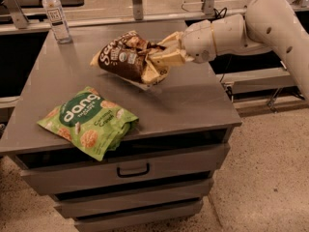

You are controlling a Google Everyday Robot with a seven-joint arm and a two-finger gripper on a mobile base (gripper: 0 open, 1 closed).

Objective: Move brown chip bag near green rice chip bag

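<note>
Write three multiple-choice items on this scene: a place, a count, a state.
1. The green rice chip bag lies: A. at the front left edge of the cabinet top; B. at its back right corner; C. in a drawer.
2. On the top stand: A. no bottle; B. one bottle; C. two bottles.
3. The brown chip bag is: A. flat on the top; B. held aloft in the hand, mid-top; C. on the floor.
Answers: 1 A, it overhangs that edge. 2 B, at the back left corner. 3 B, shadow beneath it.

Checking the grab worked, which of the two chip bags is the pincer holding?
The brown chip bag, gripped by the pincer over the table; the green rice chip bag lies free at its front-left edge.
</note>
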